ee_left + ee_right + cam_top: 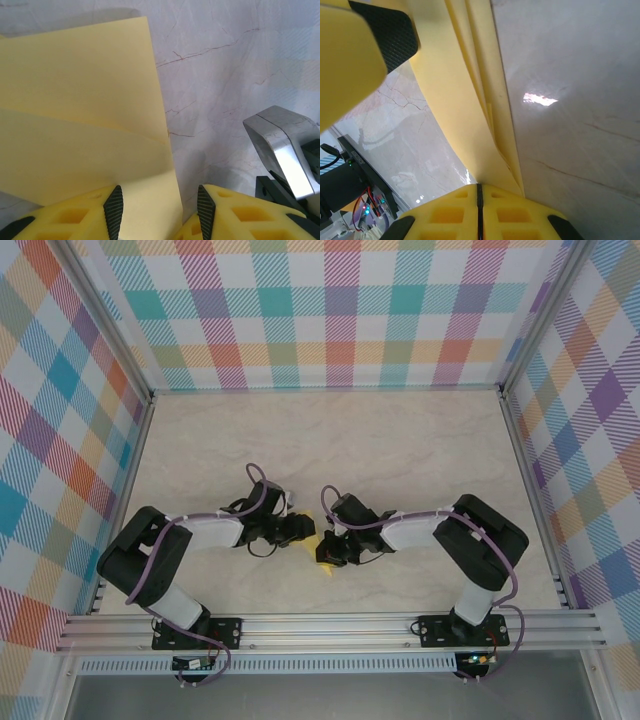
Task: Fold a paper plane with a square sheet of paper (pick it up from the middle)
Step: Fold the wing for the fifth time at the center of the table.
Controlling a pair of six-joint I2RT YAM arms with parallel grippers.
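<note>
Evidently, right gripper (479, 192) jaws clamped the folded sheet (80, 100), holding its creases, while left gripper (159, 200) jaws straddled its edge half-open.

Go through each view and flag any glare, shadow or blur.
Top external: evenly lit and sharp, no glare. Left wrist: a soft shadow darkens the near edge of the paper. Right wrist: a bright glare patch sits on the table, with the paper beside it evenly lit.
</note>
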